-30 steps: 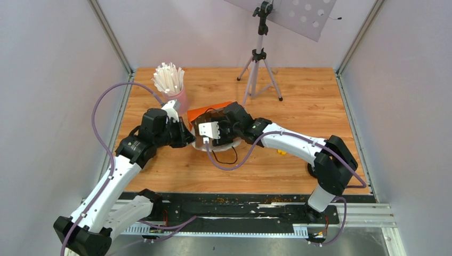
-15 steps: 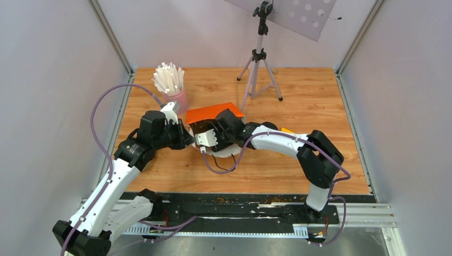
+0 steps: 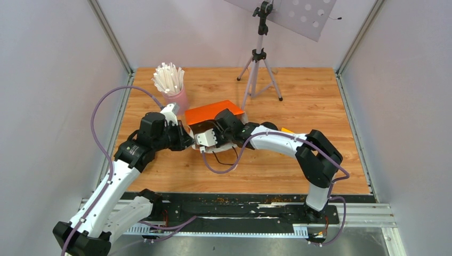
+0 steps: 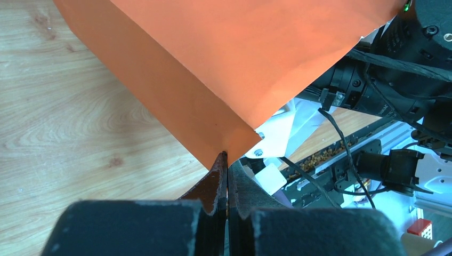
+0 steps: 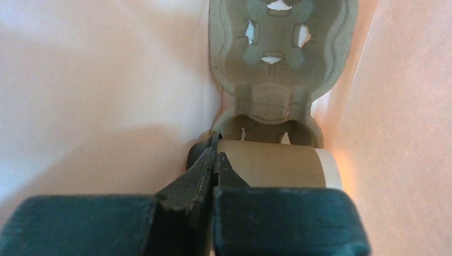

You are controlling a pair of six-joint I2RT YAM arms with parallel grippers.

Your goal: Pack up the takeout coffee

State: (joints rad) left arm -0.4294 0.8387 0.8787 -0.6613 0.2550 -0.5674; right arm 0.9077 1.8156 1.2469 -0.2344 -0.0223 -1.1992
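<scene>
Right gripper (image 5: 214, 157) went deeper into the orange bag (image 4: 240, 58) than a second ago, fingers now pressed together beside the coffee cup (image 5: 266, 162) at the pulp tray's (image 5: 277, 53) near pocket. My left gripper (image 4: 224, 160) pinches the bag's corner.

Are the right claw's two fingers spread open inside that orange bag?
No, the right wrist view shows the right gripper with fingertips pressed together beside the brown paper cup.
</scene>
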